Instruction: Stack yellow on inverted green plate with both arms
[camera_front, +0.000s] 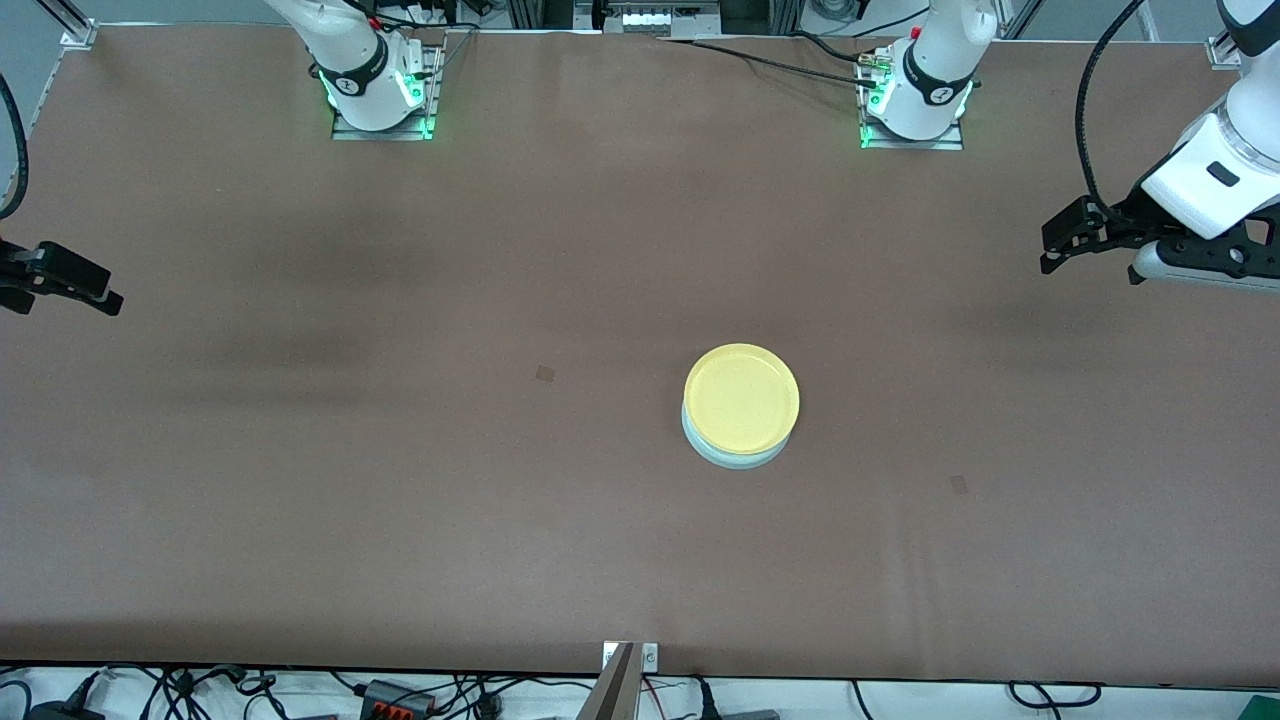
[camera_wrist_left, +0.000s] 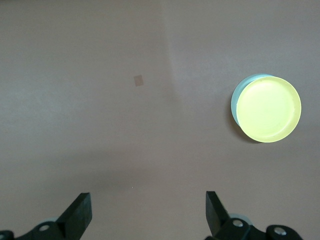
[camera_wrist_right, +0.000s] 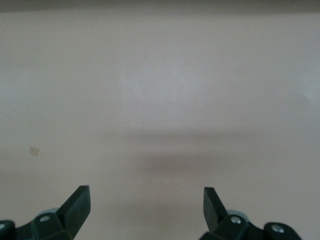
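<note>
The yellow plate (camera_front: 741, 398) lies right side up on the pale green plate (camera_front: 735, 458) near the middle of the table; only a crescent of the green plate's edge shows beneath it. Both also show in the left wrist view, the yellow plate (camera_wrist_left: 268, 109) on the green plate (camera_wrist_left: 235, 100). My left gripper (camera_front: 1052, 250) hangs open and empty over the table at the left arm's end, well away from the stack (camera_wrist_left: 148, 200). My right gripper (camera_front: 108, 298) hangs open and empty over the table at the right arm's end (camera_wrist_right: 146, 195); its wrist view shows only bare table.
A brown cloth (camera_front: 400, 500) covers the table. Two small dark square marks lie on it (camera_front: 545, 373) (camera_front: 959, 485). The arm bases (camera_front: 380, 90) (camera_front: 915, 100) stand along the farthest edge. A metal bracket (camera_front: 618, 680) sticks up at the nearest edge.
</note>
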